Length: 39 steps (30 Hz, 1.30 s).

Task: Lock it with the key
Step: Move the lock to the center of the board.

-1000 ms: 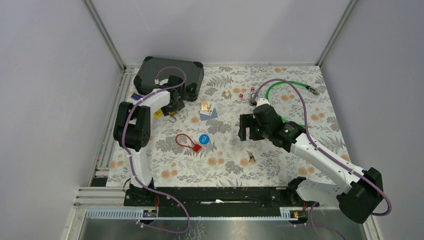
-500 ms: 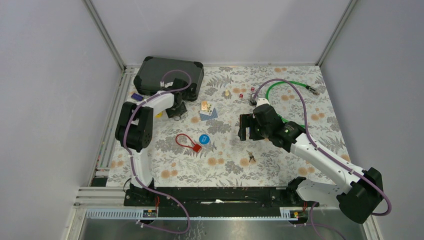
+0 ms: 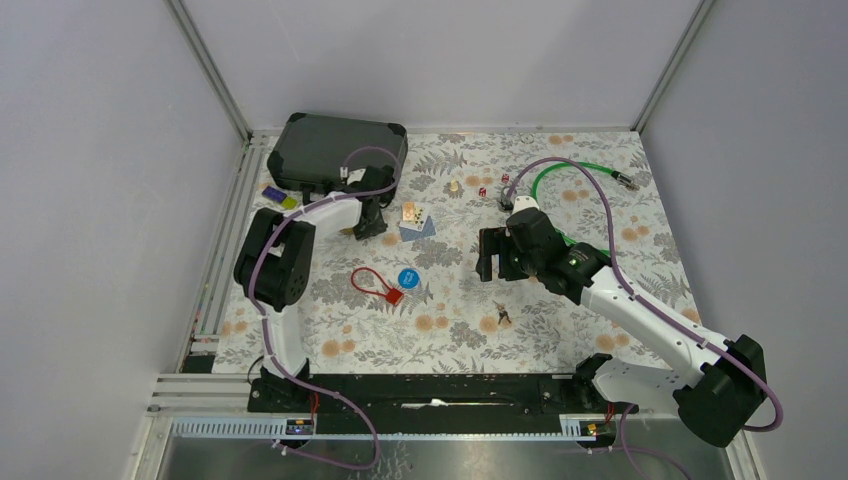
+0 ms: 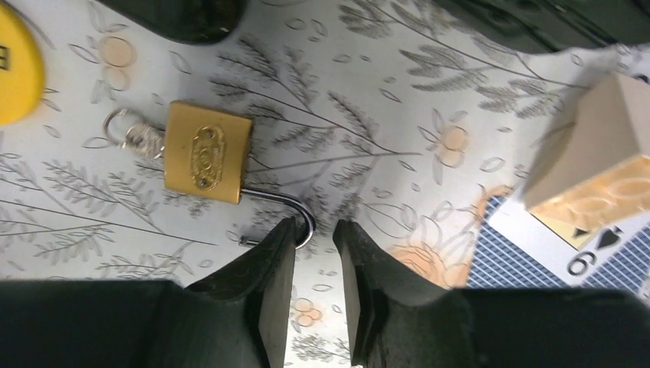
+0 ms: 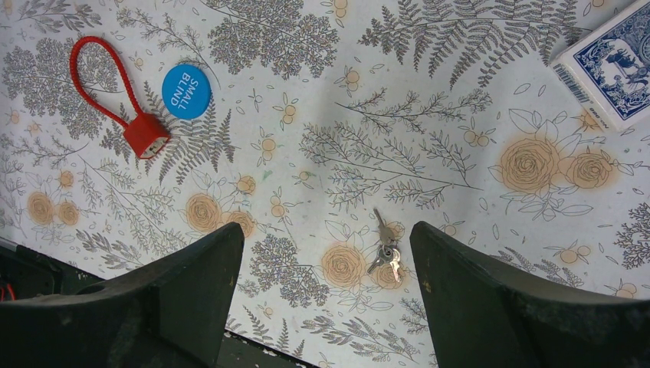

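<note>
1. Left wrist view: the left fingers [image 4: 270, 285] stand narrowly apart, holding nothing. Their tips are at the bend of the open shackle [image 4: 305, 217] of the brass padlock [image 4: 208, 162], which lies flat on the desk [image 4: 398, 115].
2. A pinch there may catch only the thin wire's edge, so the padlock could swivel or skid away.
3. The right fingers [image 5: 192, 295] gape wide and empty above the keys [image 5: 385, 257]. That small flat bunch could slip aside in a grab.
</note>
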Each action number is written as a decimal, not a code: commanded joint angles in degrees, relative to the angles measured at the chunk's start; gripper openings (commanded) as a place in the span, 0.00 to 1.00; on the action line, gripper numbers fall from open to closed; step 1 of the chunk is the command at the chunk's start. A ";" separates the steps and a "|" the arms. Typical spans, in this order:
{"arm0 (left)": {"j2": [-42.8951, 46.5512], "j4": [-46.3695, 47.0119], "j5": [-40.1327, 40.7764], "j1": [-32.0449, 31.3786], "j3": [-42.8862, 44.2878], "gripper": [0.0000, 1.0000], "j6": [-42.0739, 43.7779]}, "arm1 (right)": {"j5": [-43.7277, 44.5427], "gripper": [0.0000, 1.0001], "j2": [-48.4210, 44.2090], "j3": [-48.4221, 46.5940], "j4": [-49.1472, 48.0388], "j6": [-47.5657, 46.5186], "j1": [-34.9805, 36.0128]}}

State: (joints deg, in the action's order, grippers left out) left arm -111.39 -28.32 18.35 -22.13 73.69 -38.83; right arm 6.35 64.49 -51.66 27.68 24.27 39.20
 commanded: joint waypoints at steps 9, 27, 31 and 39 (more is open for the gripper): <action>0.21 1.68 -6.29 -9.82 -5.90 0.22 -0.62 | -0.02 0.87 -2.10 0.15 -1.18 0.05 -0.37; 13.53 -1.48 -3.55 -13.22 -2.52 0.62 3.60 | -0.57 0.86 -1.06 -0.38 -1.26 0.57 -0.43; 12.89 -1.74 -4.66 -9.85 -1.51 0.70 4.09 | -0.46 0.86 -1.68 0.08 -1.15 0.69 -0.39; 8.35 -1.13 -7.78 -7.14 -1.01 0.71 1.16 | -0.28 0.86 -1.44 0.14 -1.28 0.32 -0.38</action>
State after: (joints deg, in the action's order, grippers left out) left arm -100.71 -30.13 13.28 -29.06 70.76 -36.27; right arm 6.33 63.68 -51.44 27.51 24.45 39.20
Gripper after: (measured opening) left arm 0.712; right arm 0.863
